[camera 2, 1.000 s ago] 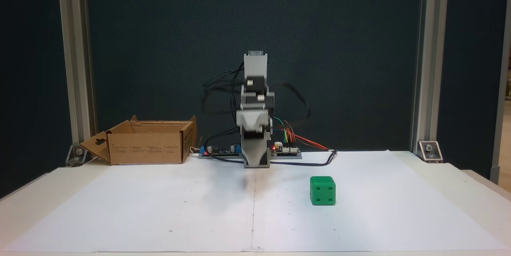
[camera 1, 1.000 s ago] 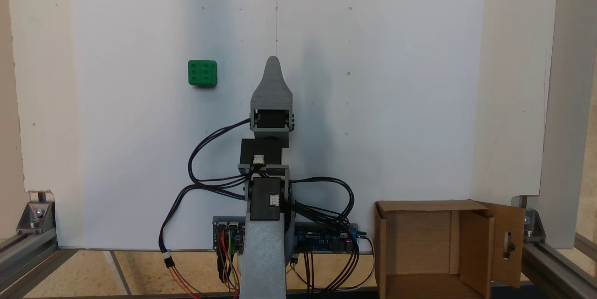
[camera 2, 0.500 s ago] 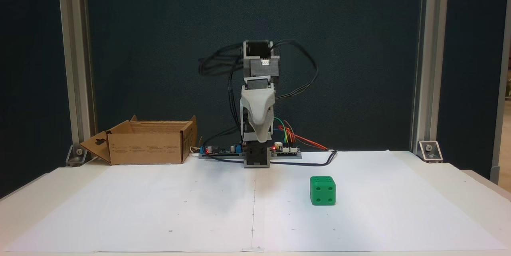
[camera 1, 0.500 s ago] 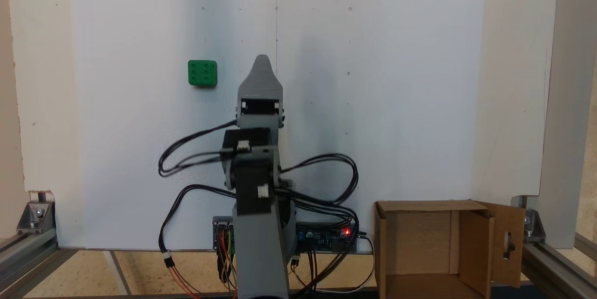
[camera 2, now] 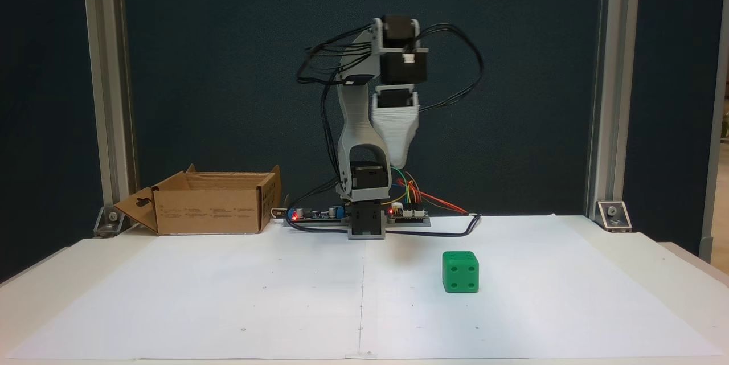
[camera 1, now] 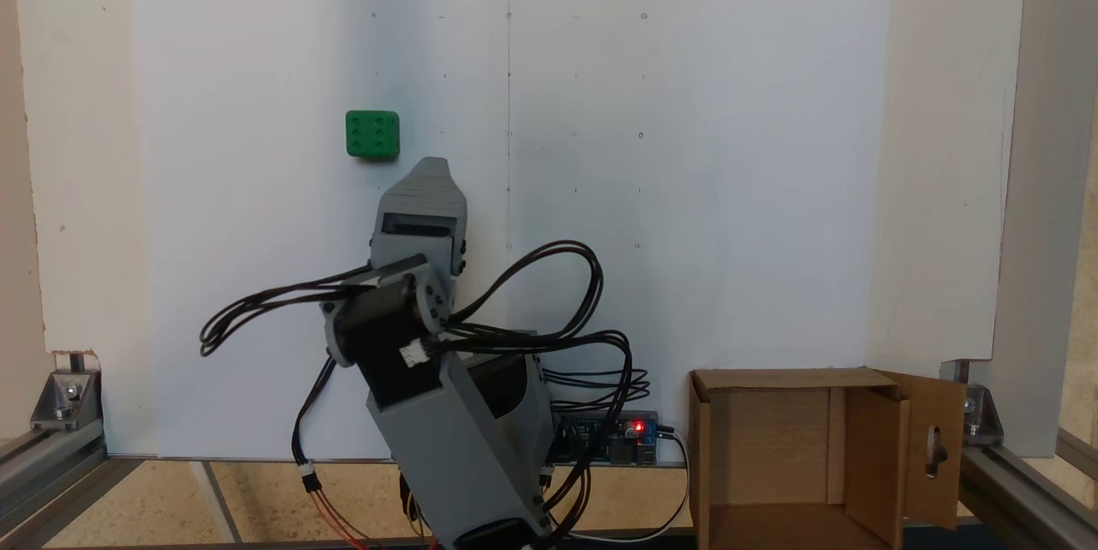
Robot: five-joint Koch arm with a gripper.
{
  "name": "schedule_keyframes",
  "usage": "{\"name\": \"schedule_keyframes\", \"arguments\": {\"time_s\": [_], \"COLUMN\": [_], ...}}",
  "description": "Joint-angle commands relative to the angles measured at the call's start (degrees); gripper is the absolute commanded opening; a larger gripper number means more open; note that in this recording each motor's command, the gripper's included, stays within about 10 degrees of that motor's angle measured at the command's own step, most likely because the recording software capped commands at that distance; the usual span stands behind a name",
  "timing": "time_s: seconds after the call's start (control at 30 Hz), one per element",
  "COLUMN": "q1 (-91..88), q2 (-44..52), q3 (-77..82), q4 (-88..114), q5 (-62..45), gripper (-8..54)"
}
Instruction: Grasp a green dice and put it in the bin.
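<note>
The green dice (camera 1: pixel 372 135) sits on the white paper, six pips up; in the front-facing fixed view the dice (camera 2: pixel 460 271) lies right of centre. My gripper (camera 1: pixel 433 164) hangs high above the paper, its grey wedge pointing down, up and to the left of the dice in that view (camera 2: pixel 400 162). Only one grey jaw face shows, so open or shut cannot be read. Nothing is seen in it. The bin (camera 1: pixel 875 438), a brown cardboard box with open flaps, stands beside the arm's base, far left at the back (camera 2: pixel 208 211).
Circuit boards (camera 2: pixel 407 214) and looping black cables (camera 1: pixel 549 293) sit around the arm's base. Aluminium frame posts (camera 2: pixel 603 86) stand at both back corners. White paper (camera 2: pixel 228 296) covers the table.
The arm has risen and swung toward the dice's side, carrying the gripper higher. The dice and the bin have not moved.
</note>
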Motion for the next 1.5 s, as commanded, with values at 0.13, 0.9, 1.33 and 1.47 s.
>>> {"name": "schedule_keyframes", "arguments": {"time_s": [0.13, 0.9, 1.33, 1.47], "q1": [-6.94, -10.72, -10.55, -10.72], "q2": [-2.55, -23.64, -25.66, -26.81], "q3": [-5.10, -19.25, -19.16, -19.16], "q4": [-4.04, -7.73, -10.02, -10.28], "q5": [11.16, 17.23, 17.14, 17.14], "gripper": [43.1, 43.2, 43.2, 43.2]}}
